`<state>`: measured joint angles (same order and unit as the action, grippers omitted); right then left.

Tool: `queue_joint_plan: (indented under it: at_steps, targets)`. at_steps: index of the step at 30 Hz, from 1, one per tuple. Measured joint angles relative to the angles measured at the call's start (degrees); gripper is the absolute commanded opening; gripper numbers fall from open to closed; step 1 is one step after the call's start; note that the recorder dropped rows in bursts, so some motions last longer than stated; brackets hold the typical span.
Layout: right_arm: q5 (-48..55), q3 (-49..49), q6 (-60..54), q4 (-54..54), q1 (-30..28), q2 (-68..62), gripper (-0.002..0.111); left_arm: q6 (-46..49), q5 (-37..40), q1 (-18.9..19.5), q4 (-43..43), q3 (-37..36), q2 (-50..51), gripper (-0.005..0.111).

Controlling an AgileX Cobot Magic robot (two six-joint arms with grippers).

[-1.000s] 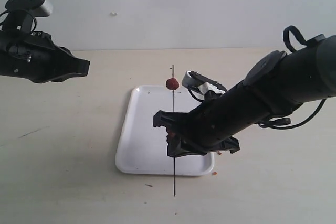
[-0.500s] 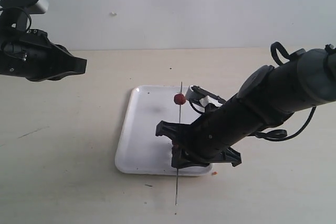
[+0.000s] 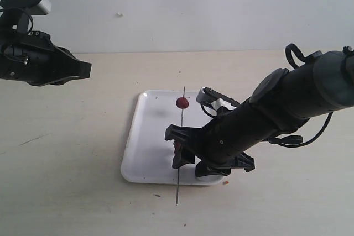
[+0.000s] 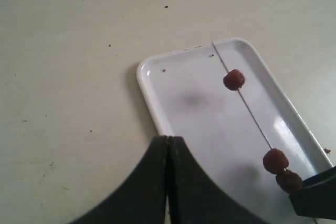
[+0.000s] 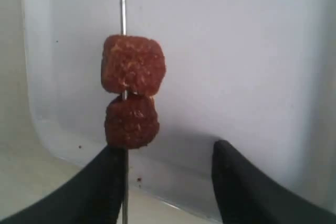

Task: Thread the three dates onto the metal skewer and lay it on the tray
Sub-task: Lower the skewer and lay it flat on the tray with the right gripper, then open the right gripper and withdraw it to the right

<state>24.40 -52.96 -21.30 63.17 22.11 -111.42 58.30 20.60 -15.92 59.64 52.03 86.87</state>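
In the middle of the table (image 3: 83, 164): skewer (image 5: 123, 3), one, thin straight grey metal. It lies lengthwise across the tray (image 3: 146, 147), with its near tip out past the near rim.

Tray: white, flat, rectangular, with rounded corners and a low rim. A reddish crumb (image 3: 225, 182) sits on the table just beside its near corner.

Right gripper (image 5: 168, 182): low over the near end of the tray, fingers half open, clamping nothing. The skewer runs along the inner edge of one finger (image 5: 105, 187); whether they touch cannot be told.

First date (image 5: 131, 120): threaded on the skewer just beyond the fingertips, dark reddish-brown, blocky-round, with a mottled grainy skin.

Second date (image 5: 133, 64): same colour and texture, pressed against the first.

Third date (image 3: 182, 102): threaded well apart from the pair, near the far rim, small and round. The skewer's far tip reaches that rim.

Left gripper (image 4: 168, 182): fingers pressed together, empty, raised off to the left, well apart from the tray.
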Motion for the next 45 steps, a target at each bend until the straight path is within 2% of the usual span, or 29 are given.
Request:
queue_joint_plan:
  at_steps: [15,22,29,32,38,39,45]
  targets:
    - [-0.1,0.0,0.0,-1.1,0.0,0.5,0.052,0.0,0.0,0.0,-0.1,-0.2,0.0,0.0]
    - [1.0,0.0,0.0,-11.8,0.0,8.4,0.052,0.8,-2.8,0.0,0.6,-2.7,-0.2,0.0]
    - [1.3,0.0,0.0,-24.1,0.0,17.2,0.05,1.3,-3.5,0.0,2.5,-7.5,-5.8,0.0]
    - [-0.7,1.0,0.0,-27.8,0.0,20.6,0.04,1.3,-2.6,0.0,3.3,-10.1,-10.6,0.0]
    - [-14.8,9.5,0.0,-33.3,0.0,29.5,0.003,4.5,-1.5,0.0,6.9,-18.3,-24.4,0.0]
    - [-17.4,11.4,0.0,-33.8,0.0,31.0,0.0,5.1,-1.6,0.0,7.5,-19.8,-27.1,0.0]
    - [-29.1,20.8,-0.1,-35.1,0.0,37.0,0.0,5.9,-5.9,0.0,10.1,-27.6,-42.4,0.0]
